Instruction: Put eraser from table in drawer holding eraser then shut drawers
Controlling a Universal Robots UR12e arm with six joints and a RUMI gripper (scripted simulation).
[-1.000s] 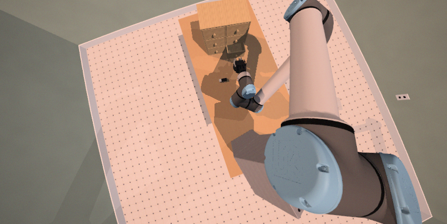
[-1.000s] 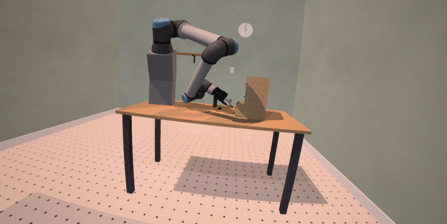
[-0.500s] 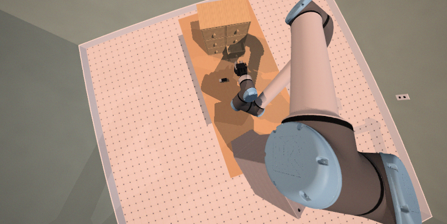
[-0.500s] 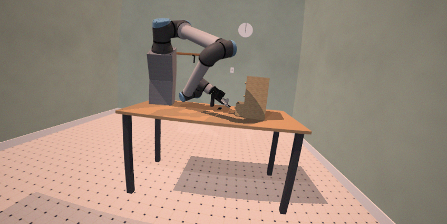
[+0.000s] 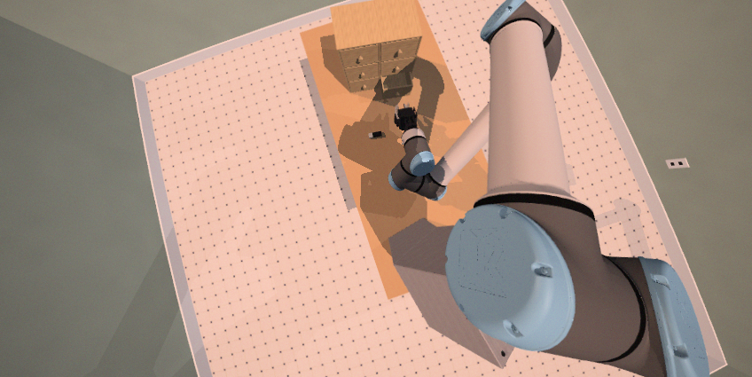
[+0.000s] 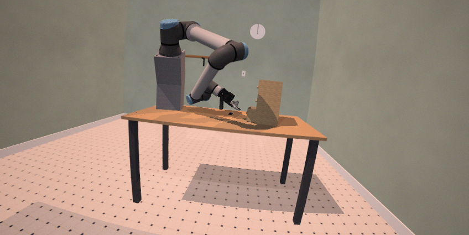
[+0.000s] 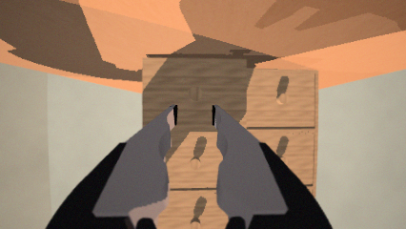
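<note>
- Gripper (image 7: pixel 193 115) sits low over the table (image 6: pixel 306 135), just in front of the chest (image 5: pixel 375 20), pointing at its drawer fronts.
- Fingers stand narrow, a small gap between the tips, nothing in that gap. It holds nothing.
- Bottom drawer (image 5: pixel 396 82) on the arm's side is pulled out partway; the rest look flush. In the wrist view, which is upside down, it shows as the shaded front (image 7: pixel 195 91) closest to the tips.
- The tips are apart from that drawer's knob (image 7: pixel 193 93), not around it.
- Eraser (image 5: pixel 376 134) still lies on the table, beside the gripper and well short of the chest. Not picked up yet.
- What the open drawer holds cannot be told; its inside is in shadow.
- Judged risks from here:
  - No stops: pull that drawer further and it may come right out and spill what is in it.
  - Wrong drawer: dropping the eraser in without seeing a matching one inside fails the task.
  - Pushing a front off-centre or too hard could slide or turn the chest, or tip it.
  - The eraser is small and flat; narrow fingers coming down on it may nudge it away instead of straddling it. They probably need to open wider first.
  - The wrist swinging low toward the eraser could clip the protruding drawer.
</note>
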